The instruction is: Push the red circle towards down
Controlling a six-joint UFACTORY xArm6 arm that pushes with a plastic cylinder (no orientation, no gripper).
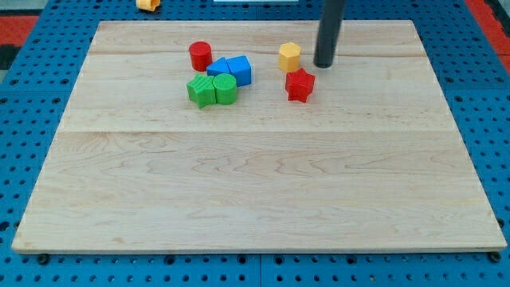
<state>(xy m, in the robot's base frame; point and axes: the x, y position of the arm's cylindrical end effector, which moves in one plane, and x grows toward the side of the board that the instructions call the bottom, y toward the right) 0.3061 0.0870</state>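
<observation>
My tip [323, 65] stood right of the yellow hexagon [289, 57], far from the red circle [200, 56]; no fingers fitted; crossing risked scattering the blue blocks [231, 70].

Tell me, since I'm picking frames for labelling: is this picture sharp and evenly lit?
Camera view: lighting even, no glare on the board; the red circle looks sharp and my tip blurred by motion, with soft short shadows; the rod's upper part is cropped at the view's top.

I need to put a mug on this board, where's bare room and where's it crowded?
Bare: the wooden board below the green blocks and red star, to its bottom edge. Crowded: the top, where the red circle, blue blocks, yellow block and my tip sit.
</observation>
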